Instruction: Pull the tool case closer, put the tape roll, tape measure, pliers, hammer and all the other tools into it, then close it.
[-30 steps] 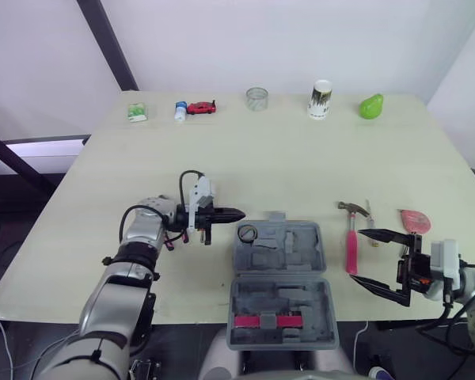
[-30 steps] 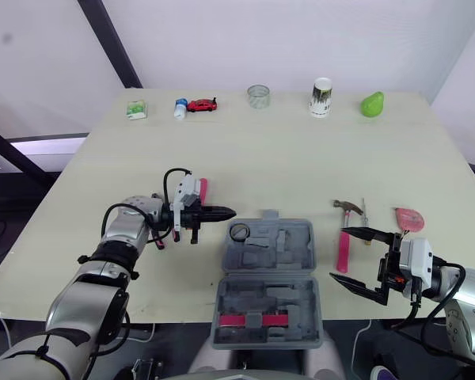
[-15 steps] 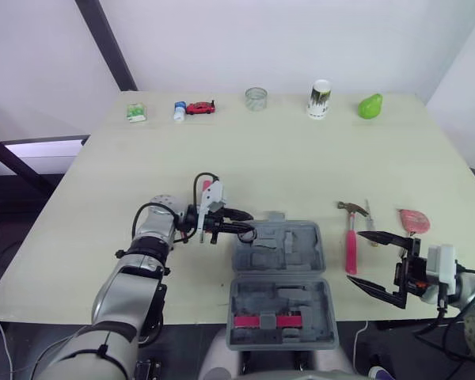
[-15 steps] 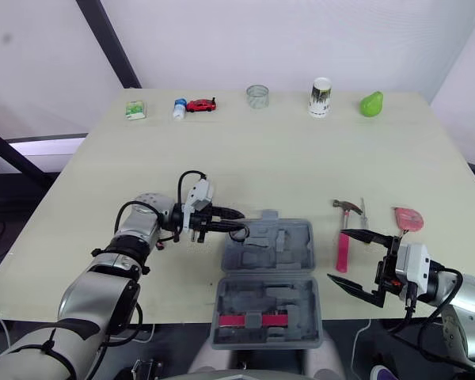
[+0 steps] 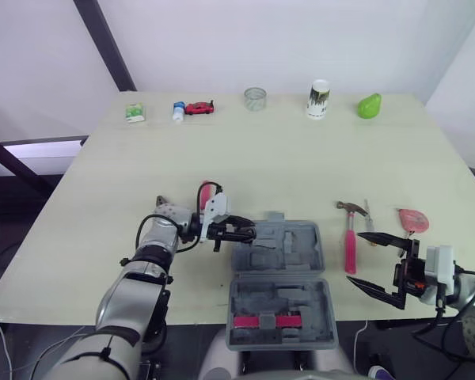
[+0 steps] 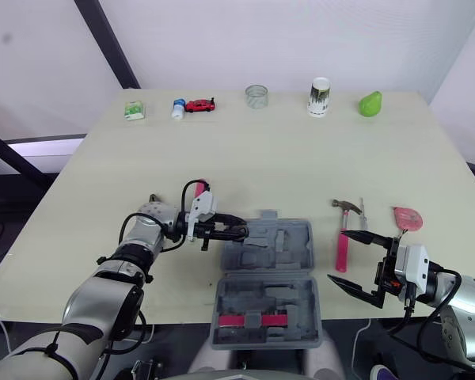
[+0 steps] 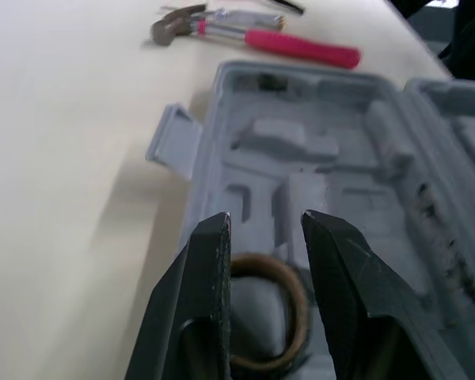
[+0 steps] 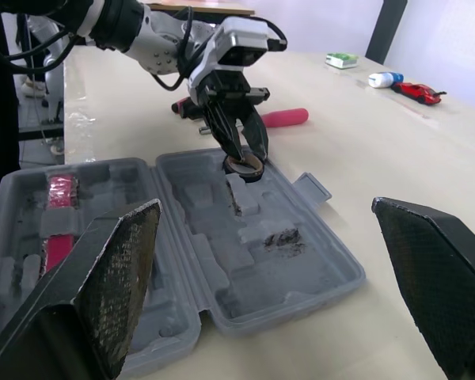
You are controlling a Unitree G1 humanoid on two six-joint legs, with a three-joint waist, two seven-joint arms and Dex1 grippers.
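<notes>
- My left gripper's (image 5: 249, 232) black fingers stand parted astride the brown tape roll (image 8: 244, 165), a ring lying in the far-left corner of the moulded grey plastic tool case (image 5: 289, 261).
- My right gripper's (image 5: 356, 256) fingers gape wide just right of the case, beside the pink-handled hammer (image 5: 351, 245).

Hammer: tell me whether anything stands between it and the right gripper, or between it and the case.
Nothing visible does. Bare table separates the hammer from the tool case, and the open right gripper hangs by the handle's near end. A slim tool lies close beside the hammer, away from the case.
</notes>
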